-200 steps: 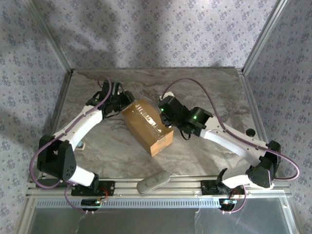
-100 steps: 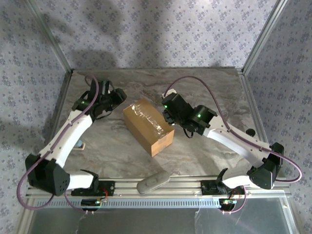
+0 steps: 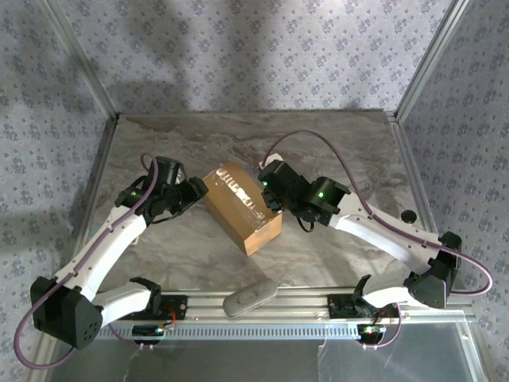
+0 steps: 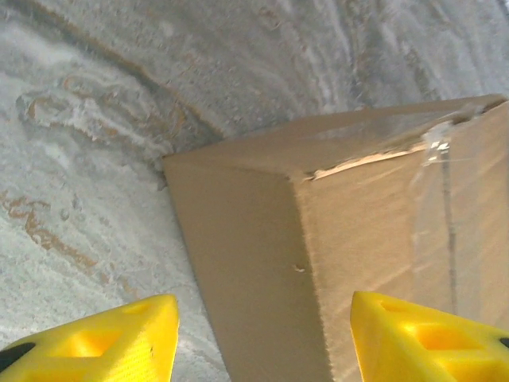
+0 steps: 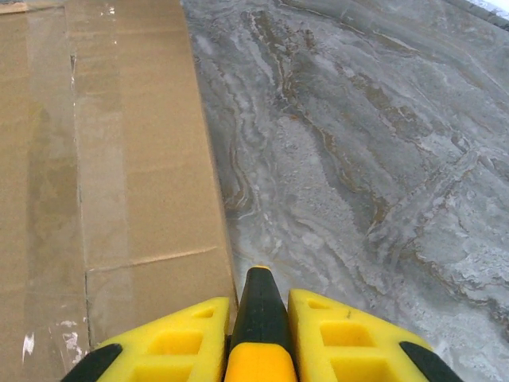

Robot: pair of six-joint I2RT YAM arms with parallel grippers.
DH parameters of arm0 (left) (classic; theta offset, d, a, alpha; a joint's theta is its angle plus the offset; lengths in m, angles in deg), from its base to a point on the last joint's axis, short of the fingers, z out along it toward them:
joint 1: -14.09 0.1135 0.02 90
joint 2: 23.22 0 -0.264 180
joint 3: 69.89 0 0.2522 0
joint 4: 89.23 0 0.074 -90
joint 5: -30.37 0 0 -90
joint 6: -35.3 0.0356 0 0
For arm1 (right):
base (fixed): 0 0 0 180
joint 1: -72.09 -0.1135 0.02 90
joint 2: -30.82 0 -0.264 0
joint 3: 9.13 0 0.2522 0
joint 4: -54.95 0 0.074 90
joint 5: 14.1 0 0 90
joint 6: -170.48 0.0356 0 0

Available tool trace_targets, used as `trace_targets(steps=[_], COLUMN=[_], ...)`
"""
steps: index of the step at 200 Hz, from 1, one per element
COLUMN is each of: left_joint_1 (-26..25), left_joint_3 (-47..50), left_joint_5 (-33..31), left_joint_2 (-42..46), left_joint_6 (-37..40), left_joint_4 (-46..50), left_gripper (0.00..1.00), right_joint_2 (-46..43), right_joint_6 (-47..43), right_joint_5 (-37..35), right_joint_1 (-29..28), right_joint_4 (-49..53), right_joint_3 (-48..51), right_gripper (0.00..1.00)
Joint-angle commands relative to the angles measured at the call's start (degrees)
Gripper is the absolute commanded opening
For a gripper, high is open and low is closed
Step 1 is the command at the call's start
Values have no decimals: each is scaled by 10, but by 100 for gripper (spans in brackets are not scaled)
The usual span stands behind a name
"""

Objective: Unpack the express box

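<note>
**Top external.** Express box: brown carton lying slantwise about mid-table, its long axis running far-left to near-right, with shiny tape along the top seam. The flaps are down.
Left gripper: just beside the box's far-left end; from here I cannot tell whether it touches.
Right gripper: at the box's far-right long edge, over or against the upper rim.
Table: bare marble lies open beyond the box, to the box's right and to its near-left.
Grey oblong object: on the near rail, well apart from the box's near end.

**Left wrist.** Left gripper: the yellow fingertips are spread wide and grip nothing. A vertical corner edge of the box stands between them, with clear gaps on both sides. The top flap edge is slightly lifted at the taped seam. Open marble lies to the box's left and beyond it.

**Right wrist.** Right gripper: the yellow fingers are closed upon a black-tipped orange tool. The tool's tip lies at the long right-hand edge of the box; contact cannot be told. The taped seam runs lengthwise on the box top. Bare marble lies right of that edge.
</note>
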Motion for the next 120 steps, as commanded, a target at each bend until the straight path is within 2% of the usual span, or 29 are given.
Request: trace_targets(steps=[1,75,120], left_joint_1=[-4,-6,-10], left_joint_3=[2,1,1], left_joint_5=[11,-8,-9], left_joint_2=[1,15,25], left_joint_6=[-17,-30,-41], left_joint_4=[-20,-43,-62], left_gripper=[60,62,63], right_joint_2=[-13,-14,-18], right_joint_6=[26,16,-19], right_joint_5=[-4,-19,-22], right_joint_1=[-13,-13,14], right_joint_4=[24,40,36], right_joint_3=[-10,-27,-54], right_gripper=[0,0,0])
